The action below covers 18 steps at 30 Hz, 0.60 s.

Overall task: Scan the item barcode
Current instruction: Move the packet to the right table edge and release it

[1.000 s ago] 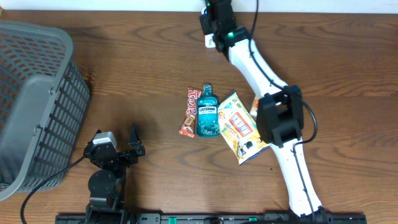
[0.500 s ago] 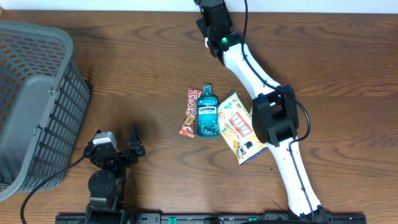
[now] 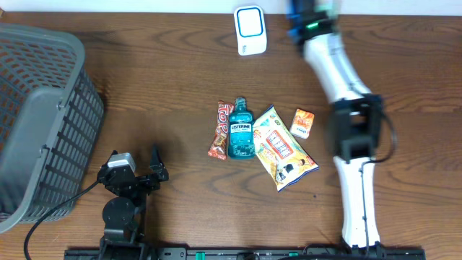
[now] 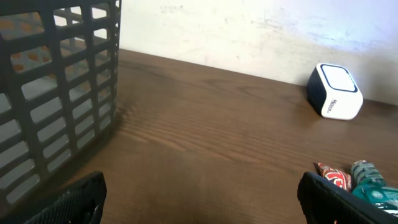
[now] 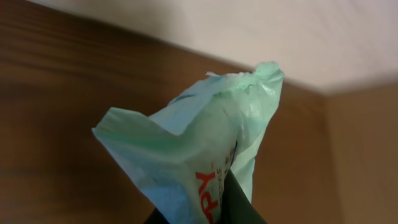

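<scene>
The right fingers, toward 1 o'clock, pinched a green packet, seemingly light and floppy, best held by its seam; the left fingers stood spread.

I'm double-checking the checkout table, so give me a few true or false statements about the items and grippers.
1. The right gripper is shut on a pale green packet. True.
2. The mouthwash bottle lies in the basket. False: it lies on the table beside the candy bar.
3. The left gripper is open and empty. True.
4. The scanner stands next to the basket. False: it stands at the table's far edge, away from it.
</scene>
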### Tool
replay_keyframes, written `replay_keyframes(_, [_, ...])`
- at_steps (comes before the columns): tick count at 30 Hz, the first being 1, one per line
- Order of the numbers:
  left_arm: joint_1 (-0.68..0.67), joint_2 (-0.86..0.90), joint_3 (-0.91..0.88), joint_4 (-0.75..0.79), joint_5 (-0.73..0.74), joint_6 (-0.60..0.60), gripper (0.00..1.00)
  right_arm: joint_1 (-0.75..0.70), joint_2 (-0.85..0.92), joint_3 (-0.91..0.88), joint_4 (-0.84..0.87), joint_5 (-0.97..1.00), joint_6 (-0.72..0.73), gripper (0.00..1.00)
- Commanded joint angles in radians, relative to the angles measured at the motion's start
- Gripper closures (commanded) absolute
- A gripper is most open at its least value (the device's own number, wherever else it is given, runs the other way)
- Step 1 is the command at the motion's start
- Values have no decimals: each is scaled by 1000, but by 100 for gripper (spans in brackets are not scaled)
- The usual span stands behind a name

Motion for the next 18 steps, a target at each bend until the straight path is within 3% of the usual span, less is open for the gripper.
replay_keyframes(1, [5, 1, -19, -37, -19, -8, 2, -138, -73, 25, -62, 58, 56, 99])
replay_keyframes(16, [4, 1, -19, -37, -19, -8, 2, -656, -71, -200, -98, -68, 97, 99])
replay_keyframes(18, [4, 1, -19, -37, -19, -9, 2, -687, -72, -200, -98, -73, 135, 93])
